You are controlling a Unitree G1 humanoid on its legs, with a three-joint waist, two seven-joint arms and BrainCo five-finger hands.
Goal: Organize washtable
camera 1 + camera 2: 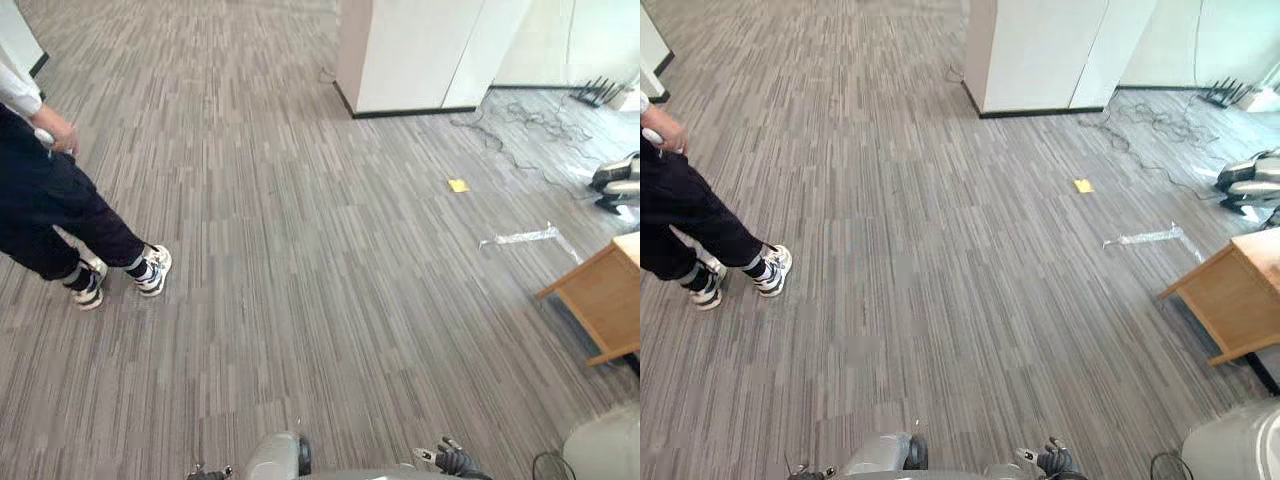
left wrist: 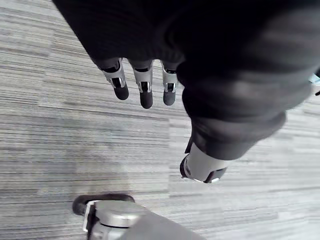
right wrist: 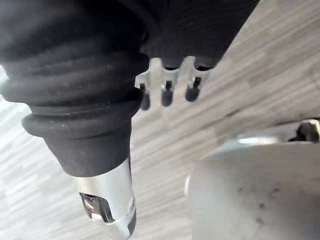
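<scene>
The left hand (image 2: pixel 145 85) hangs over grey striped carpet (image 1: pixel 300 250). Its fingers (image 2: pixel 120 82) are straight and slightly apart, the thumb (image 2: pixel 202 167) stands clear of them, and nothing is held. The right hand (image 3: pixel 167 87) hangs likewise over the carpet, with fingers loose and parted, thumb (image 3: pixel 107 200) apart, and nothing held.

The wooden table (image 1: pixel 605 295) stands at the robot's far right, with one corner and a leg in sight. Whether anything lies on its top cannot be told. It is well apart from both hands.

On the carpet between the table and a white pillar (image 1: pixel 410 50) lie a small yellow slip (image 1: pixel 458 185) and a crumpled strip of clear tape (image 1: pixel 520 237), the strip just beside the table corner. Loose cables (image 1: pixel 520 125) trail along the floor beyond them.

A person (image 1: pixel 50 200) in dark trousers and white shoes (image 1: pixel 152 270) stands at the robot's far left, well apart from the table.

A pale grey rounded object (image 1: pixel 1235 445) sits near the table at the lower right; its kind cannot be told.
</scene>
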